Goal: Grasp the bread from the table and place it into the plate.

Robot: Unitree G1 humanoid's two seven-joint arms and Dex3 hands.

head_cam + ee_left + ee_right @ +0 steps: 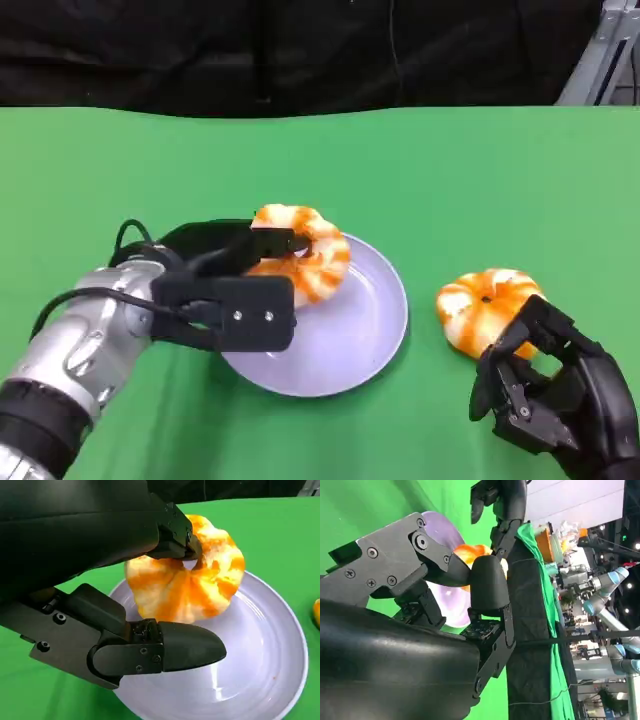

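I see two breads, both streaked orange and white: one bread (303, 252) over the pale lilac plate (370, 335), the other bread (483, 306) on the bright green table (480, 190). My left hand (245, 290) and right hand (560, 390) are matte black, the left forearm (70, 360) silver. Behind the table hangs a black backdrop (300, 50).
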